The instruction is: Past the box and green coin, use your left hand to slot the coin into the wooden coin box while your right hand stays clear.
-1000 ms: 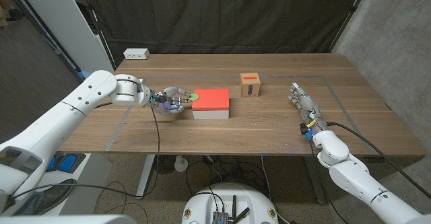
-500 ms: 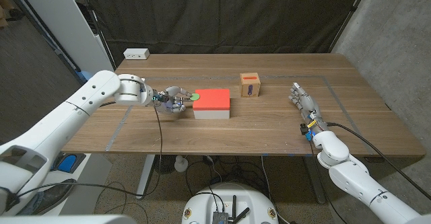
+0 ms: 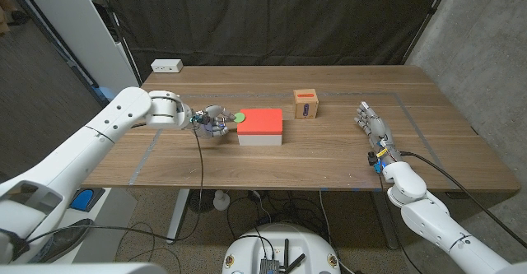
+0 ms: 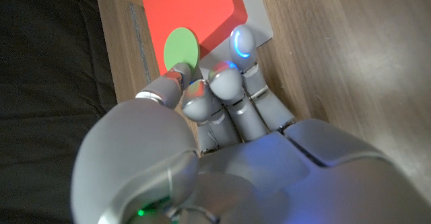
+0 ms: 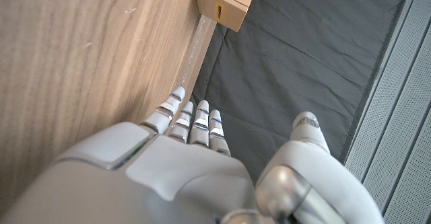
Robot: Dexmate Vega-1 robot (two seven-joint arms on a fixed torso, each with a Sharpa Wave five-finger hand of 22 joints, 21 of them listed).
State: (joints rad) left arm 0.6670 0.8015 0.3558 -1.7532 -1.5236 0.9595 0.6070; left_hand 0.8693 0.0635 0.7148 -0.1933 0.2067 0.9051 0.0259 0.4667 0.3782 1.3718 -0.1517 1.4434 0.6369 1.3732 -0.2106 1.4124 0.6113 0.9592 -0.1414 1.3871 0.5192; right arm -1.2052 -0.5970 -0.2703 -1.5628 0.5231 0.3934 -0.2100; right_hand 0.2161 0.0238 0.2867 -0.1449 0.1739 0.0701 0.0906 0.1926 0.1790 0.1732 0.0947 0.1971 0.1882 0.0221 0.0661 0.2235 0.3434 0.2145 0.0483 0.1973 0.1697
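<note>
My left hand (image 3: 212, 121) pinches the green coin (image 3: 240, 118) at its fingertips (image 4: 176, 77), just left of the red-topped box (image 3: 260, 127). In the left wrist view the green coin (image 4: 181, 48) overlaps the edge of the red box top (image 4: 192, 9). The wooden coin box (image 3: 306, 104), with a purple slot plate on its front, stands past the red box toward the back right. A corner of the wooden coin box (image 5: 221, 5) shows in the right wrist view. My right hand (image 3: 372, 127) stays at the right side of the table, fingers straight and empty.
A white power strip (image 3: 166, 65) lies at the back left corner of the table (image 3: 329, 155). Black curtains hang behind. A cable trails from my left wrist over the front edge.
My left hand has carried the green coin a little to the right, up to the red box's left edge. The right hand has not moved.
</note>
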